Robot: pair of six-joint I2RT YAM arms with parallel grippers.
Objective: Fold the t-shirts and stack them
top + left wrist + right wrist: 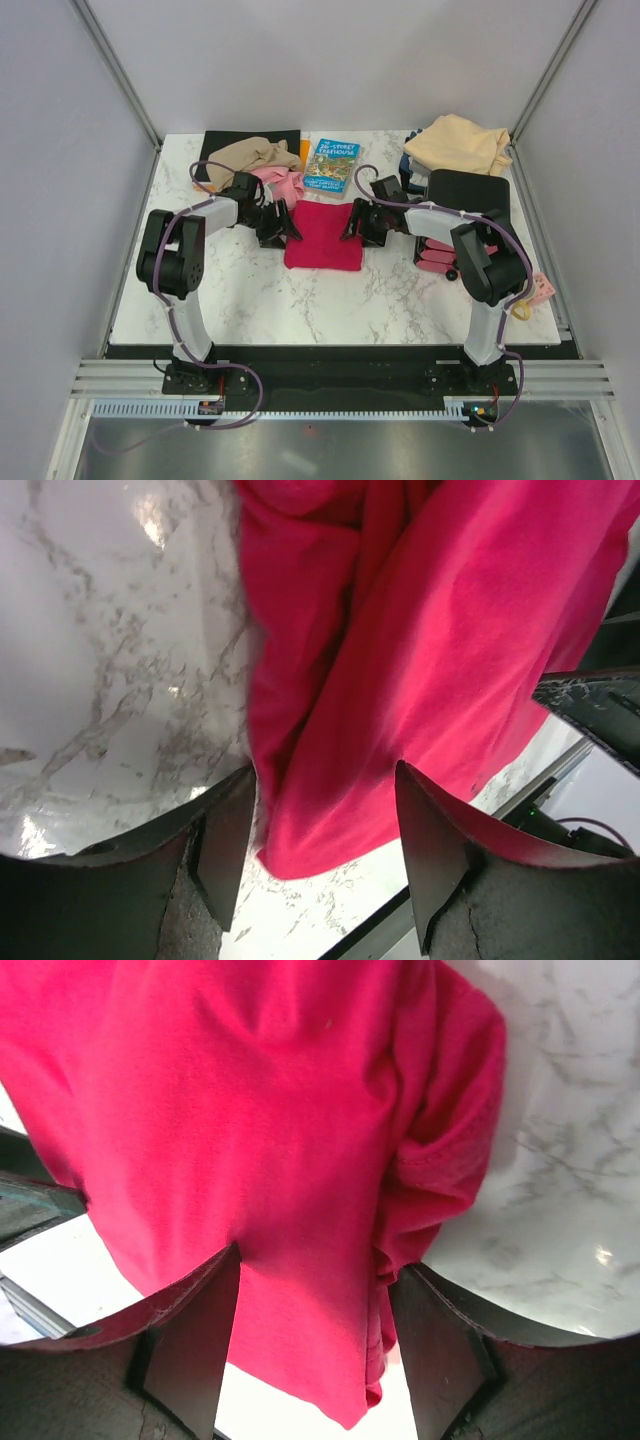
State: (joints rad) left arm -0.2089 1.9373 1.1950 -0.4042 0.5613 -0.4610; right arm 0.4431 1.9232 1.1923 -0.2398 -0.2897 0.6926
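Marble surface (250,300): crimson t-shirt (323,235) is laid folded at centre, roughly square. It is flanked equally by left jaws and right jaws, both spread over its side edges; cloth is possibly touched, nothing pinched.

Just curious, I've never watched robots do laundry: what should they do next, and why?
Probably close both grippers on the shirt's side edges. The left gripper and right gripper stand open at the red shirt's sides, and it already lies folded flat.
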